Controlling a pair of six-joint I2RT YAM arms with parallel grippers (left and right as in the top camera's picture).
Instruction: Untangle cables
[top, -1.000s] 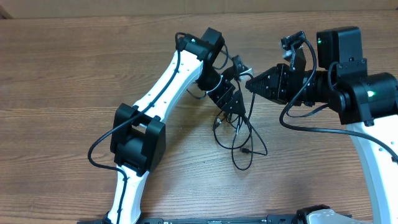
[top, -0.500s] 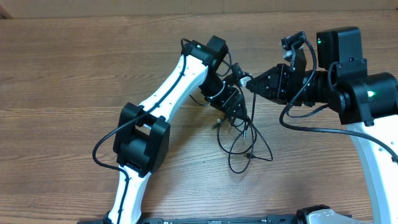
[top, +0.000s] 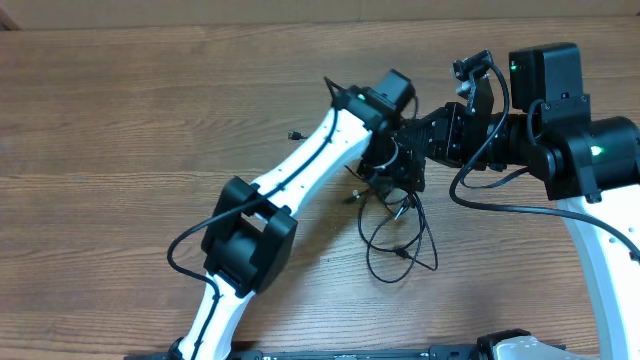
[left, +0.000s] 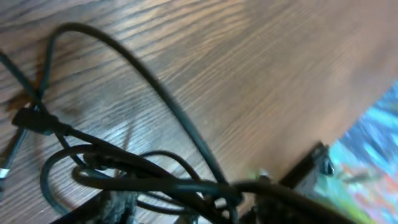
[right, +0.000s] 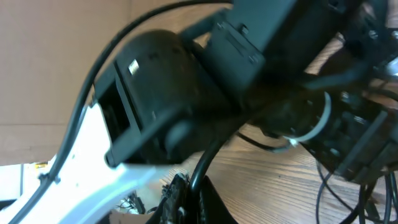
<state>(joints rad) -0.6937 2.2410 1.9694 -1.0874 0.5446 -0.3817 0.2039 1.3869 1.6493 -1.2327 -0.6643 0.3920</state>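
Observation:
The cables (top: 398, 232) are thin black cords, tangled in loops on the wooden table just below both grippers. My left gripper (top: 405, 172) is at the top of the tangle. In the left wrist view its fingers (left: 199, 208) stand apart, and the cable strands (left: 155, 180) lie across them, lifted off the table. My right gripper (top: 432, 138) sits right beside it, partly hidden by the left arm. In the right wrist view its jaws (right: 198, 198) are shut on a black cable (right: 208, 162) that runs up toward the left arm.
The left arm's wrist (right: 186, 106) fills most of the right wrist view, very close to the right gripper. A small black plug end (top: 295, 133) lies alone on the table left of the left arm. The table's far edge (top: 200, 27) runs along the top.
My left arm has swung right, up against the right gripper, dragging the top of the tangle with it. The loops have shifted right. The right arm has not moved.

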